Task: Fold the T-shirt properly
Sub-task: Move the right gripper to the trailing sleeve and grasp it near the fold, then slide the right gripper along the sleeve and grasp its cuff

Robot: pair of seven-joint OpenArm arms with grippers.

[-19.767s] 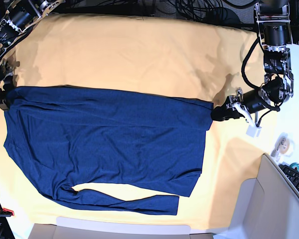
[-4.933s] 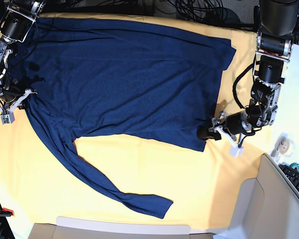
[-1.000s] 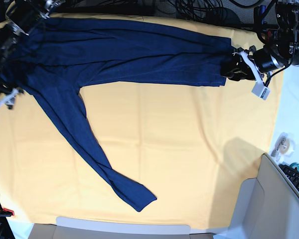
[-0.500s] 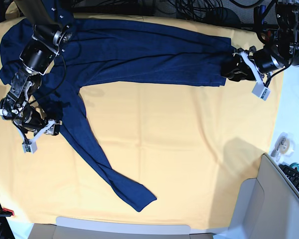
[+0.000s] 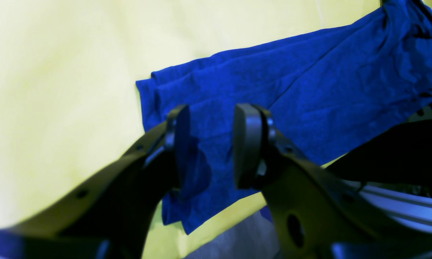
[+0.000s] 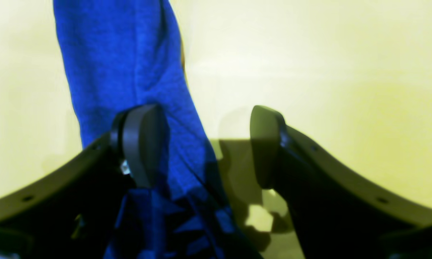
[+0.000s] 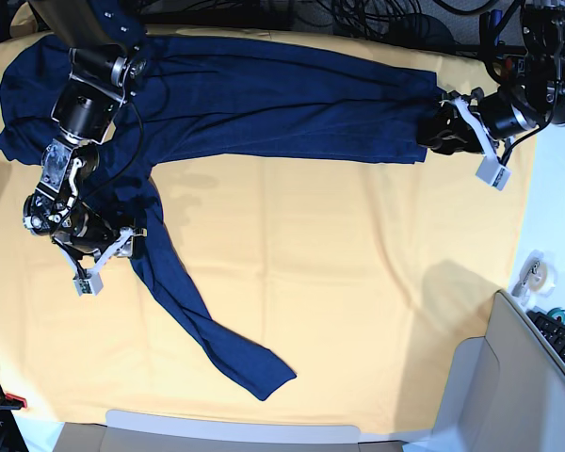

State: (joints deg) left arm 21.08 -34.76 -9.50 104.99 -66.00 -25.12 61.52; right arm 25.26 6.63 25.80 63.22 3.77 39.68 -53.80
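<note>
Shirt (image 7: 264,99) bunched in a strip along the far side of surface (image 7: 320,245), one sleeve trailing near. Right tool (image 7: 109,267) open over the sleeve, probably to grab and fold it in. Left tool (image 7: 461,153) open at the right end.

In the left wrist view, the far end of the T-shirt (image 5: 219,82) was cut by the right edge, and the left gripper (image 5: 208,144) covered part of the cloth. In the right wrist view, the fingers (image 6: 140,144) were blurred. In the base view, the right gripper (image 7: 108,264) hid some sleeve.
</note>
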